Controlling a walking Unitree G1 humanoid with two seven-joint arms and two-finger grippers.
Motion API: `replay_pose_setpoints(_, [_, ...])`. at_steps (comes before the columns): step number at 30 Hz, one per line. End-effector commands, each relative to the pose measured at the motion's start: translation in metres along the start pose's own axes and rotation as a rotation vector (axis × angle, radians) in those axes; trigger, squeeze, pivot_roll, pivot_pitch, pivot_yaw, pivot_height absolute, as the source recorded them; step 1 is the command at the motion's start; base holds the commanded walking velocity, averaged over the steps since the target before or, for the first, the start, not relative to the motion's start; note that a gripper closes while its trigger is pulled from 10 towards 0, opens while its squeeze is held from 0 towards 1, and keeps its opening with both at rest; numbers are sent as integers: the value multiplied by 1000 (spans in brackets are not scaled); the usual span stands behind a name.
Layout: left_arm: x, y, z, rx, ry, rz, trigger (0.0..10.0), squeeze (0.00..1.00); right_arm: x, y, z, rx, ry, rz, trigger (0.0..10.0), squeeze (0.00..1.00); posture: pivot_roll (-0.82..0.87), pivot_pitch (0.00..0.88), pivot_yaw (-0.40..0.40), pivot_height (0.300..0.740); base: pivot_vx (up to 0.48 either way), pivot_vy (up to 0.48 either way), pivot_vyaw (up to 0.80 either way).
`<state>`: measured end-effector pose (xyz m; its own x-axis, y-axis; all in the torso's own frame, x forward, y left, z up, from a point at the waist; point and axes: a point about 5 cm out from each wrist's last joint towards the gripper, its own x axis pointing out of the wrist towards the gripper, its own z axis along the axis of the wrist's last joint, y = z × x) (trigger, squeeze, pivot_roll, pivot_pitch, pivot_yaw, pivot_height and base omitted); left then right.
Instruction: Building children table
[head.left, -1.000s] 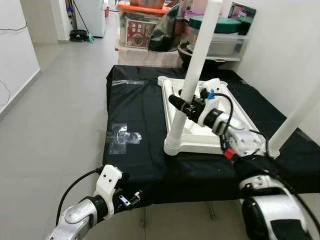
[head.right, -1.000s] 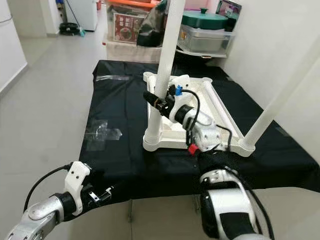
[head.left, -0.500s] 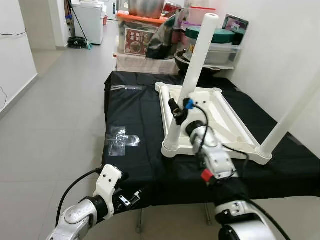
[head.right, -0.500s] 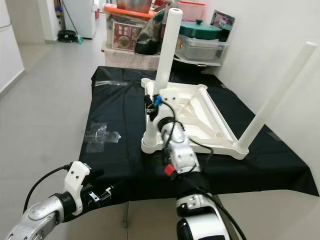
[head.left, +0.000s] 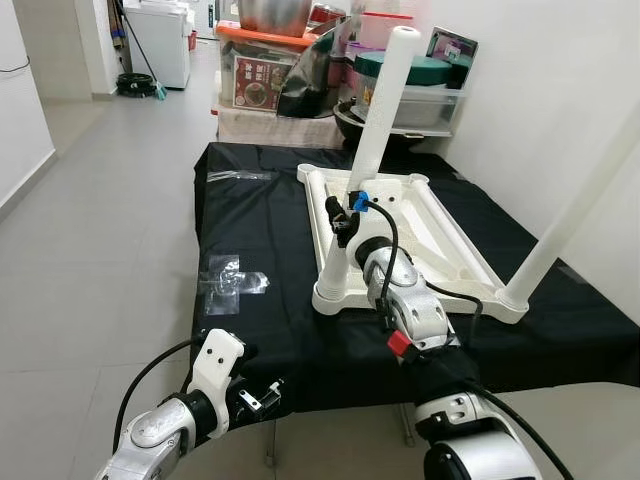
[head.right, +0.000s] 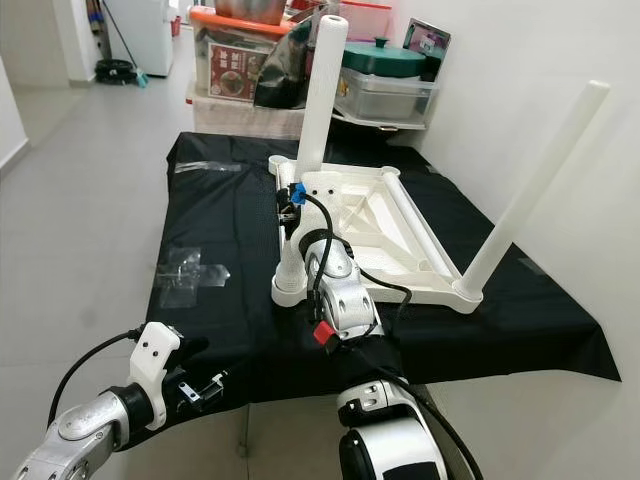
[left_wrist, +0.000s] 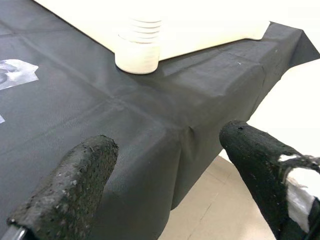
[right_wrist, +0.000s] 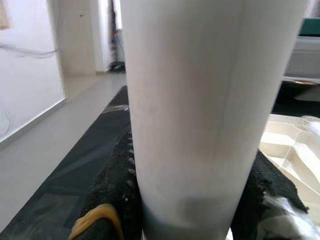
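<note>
A white children's table (head.left: 447, 236) lies upside down on a black cloth-covered table (head.left: 255, 215). Two white legs stand up from it: one at the near left corner (head.left: 381, 118) and one at the near right corner (head.left: 578, 199). My right gripper (head.left: 342, 219) is shut on the near left leg, low on it; in the right wrist view the leg (right_wrist: 210, 100) sits between the black fingers (right_wrist: 112, 190). My left gripper (left_wrist: 167, 175) is open, low at the near edge of the black cloth, with the leg's base (left_wrist: 137, 50) beyond it.
Crumpled clear plastic (head.left: 228, 279) lies on the cloth to the left of the white table. Storage boxes and pots (head.left: 405, 75) are stacked behind the black table. A white wall runs along the right; grey floor (head.left: 90, 230) stretches to the left.
The camera has shifted, so both legs' tops now show. My right forearm has swung from the right to the middle, its gripper still on the leg. The left arm has not moved.
</note>
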<state>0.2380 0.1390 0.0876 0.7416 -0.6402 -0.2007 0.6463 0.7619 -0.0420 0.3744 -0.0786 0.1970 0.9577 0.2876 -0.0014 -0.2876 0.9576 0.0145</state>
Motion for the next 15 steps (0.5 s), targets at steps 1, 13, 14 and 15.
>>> replay_pose_setpoints(1, [1,-5,1,-9,-5,-12,10000,0,-9,-4,-57,40,276,36,0,0,32,0,-152,740,0,0,0])
replay_pose_setpoints(13, [4,-6,0,-21,-12,-8,10000,0,0,-15,-14,38,185,485,0,0,38,0,-164,740,0,0,0])
replay_pose_setpoints(14, [3,-6,0,-21,-11,-7,10000,0,0,-14,-11,47,174,505,0,0,38,0,-164,740,0,0,0])
replay_pose_setpoints(15, [3,-6,0,-20,-10,-7,10000,0,0,-15,-9,59,165,518,0,0,47,0,-168,740,0,0,0])
